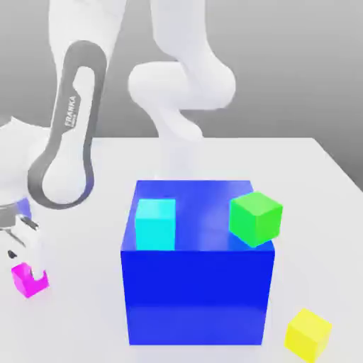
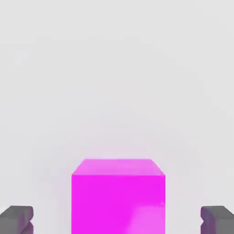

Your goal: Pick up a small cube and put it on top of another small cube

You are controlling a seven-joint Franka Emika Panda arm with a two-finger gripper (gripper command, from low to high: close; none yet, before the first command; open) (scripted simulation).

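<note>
Clearly, in the exterior view, the white Franka arm's gripper (image 1: 25,264) is reaching down at the exterior view's left, where the small bright magenta cube (image 1: 30,280) is sitting on the pale grey tabletop (image 1: 85,312), well apart from the big glossy blue block (image 1: 197,298). That block is carrying a small cyan cube (image 1: 155,224) and a small green cube (image 1: 256,218) on its top, and a small yellow cube (image 1: 308,334) is lying near the tabletop's front edge at the exterior view's right. The magenta cube is resting close to the left limit of this view, so a sideways nudge could be pushing it toward an edge I cannot see; toward the block there is plenty of open room. Carrying it onto a cube atop the block would likely call for a high lift, or the block's wall could be knocking it loose. In the hand view, the dark grey fingers (image 2: 17,219) are standing released and wide, one on each side of the magenta cube (image 2: 118,196), not touching it. If they are closing off-centre, one finger may be striking first and twisting the cube.
</note>
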